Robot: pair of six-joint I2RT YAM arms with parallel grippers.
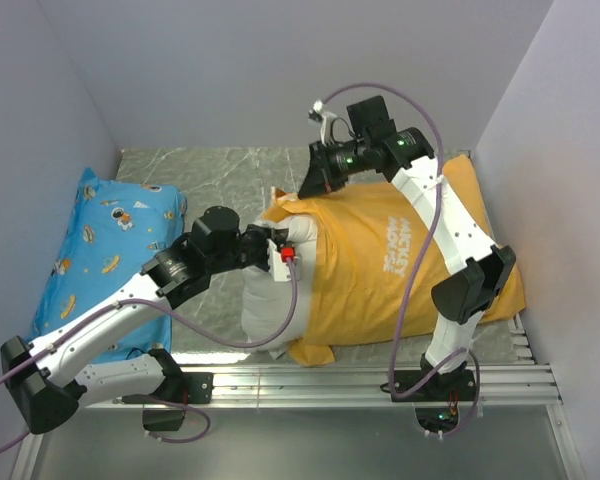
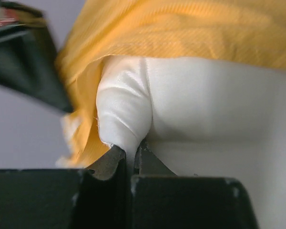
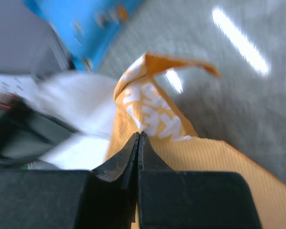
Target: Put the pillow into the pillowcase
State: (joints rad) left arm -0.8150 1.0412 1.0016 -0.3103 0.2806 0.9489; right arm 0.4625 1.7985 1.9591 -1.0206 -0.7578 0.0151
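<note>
The orange pillowcase [image 1: 360,270] lies across the table's middle and right, small white logos up. The white pillow [image 1: 265,310] is partly inside it, and its left end bulges out of the case's open mouth. My left gripper [image 1: 285,248] is shut on a fold of the white pillow [image 2: 128,105] just outside the orange edge [image 2: 181,28]. My right gripper [image 1: 305,188] is shut on the pillowcase's open edge at the far side and holds it lifted; the wrist view shows the jaws [image 3: 138,136] pinching the orange cloth [image 3: 152,109] beside the pillow [image 3: 81,100].
A blue cartoon-print pillow [image 1: 90,250] lies along the left wall, also seen in the right wrist view [image 3: 90,24]. Grey marble tabletop [image 1: 220,170] shows at the back. A metal rail [image 1: 330,385] runs along the near edge. Walls close in left, right and behind.
</note>
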